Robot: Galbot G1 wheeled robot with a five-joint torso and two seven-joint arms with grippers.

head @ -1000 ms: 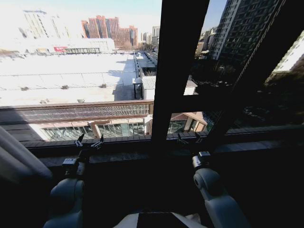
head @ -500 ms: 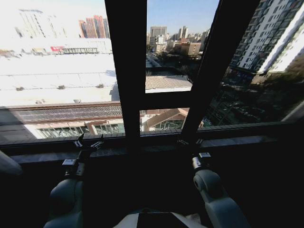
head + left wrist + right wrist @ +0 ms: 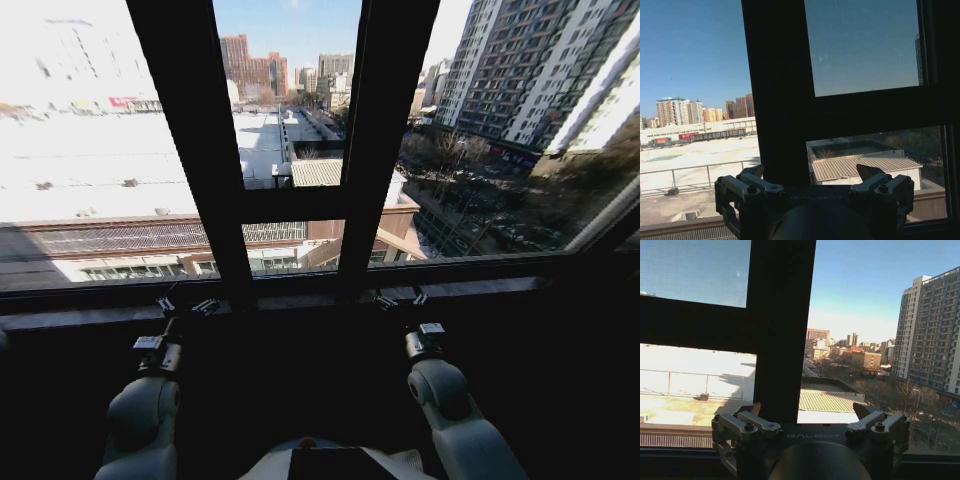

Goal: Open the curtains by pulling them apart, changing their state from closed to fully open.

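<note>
The curtains are out of view; bare glass and the city outside lie ahead of me. My left gripper [image 3: 188,305] is held up just before the window sill, open with nothing between its fingers. In the left wrist view the left gripper [image 3: 810,172] faces a thick dark vertical frame bar. My right gripper [image 3: 398,297] is at the same height by the sill, open and empty too. The right wrist view has the right gripper [image 3: 807,410] in front of another dark upright bar.
Two dark vertical window frame bars [image 3: 195,150] [image 3: 385,130] and a horizontal crossbar [image 3: 290,205] divide the glass. A dark sill [image 3: 500,285] runs across below them, with a shadowed wall beneath. Rooftops and tall buildings lie outside.
The whole head picture has shifted sideways, so the camera has turned. White fabric folds at the lower left a second ago have slid out of the picture. Both arms keep their pose.
</note>
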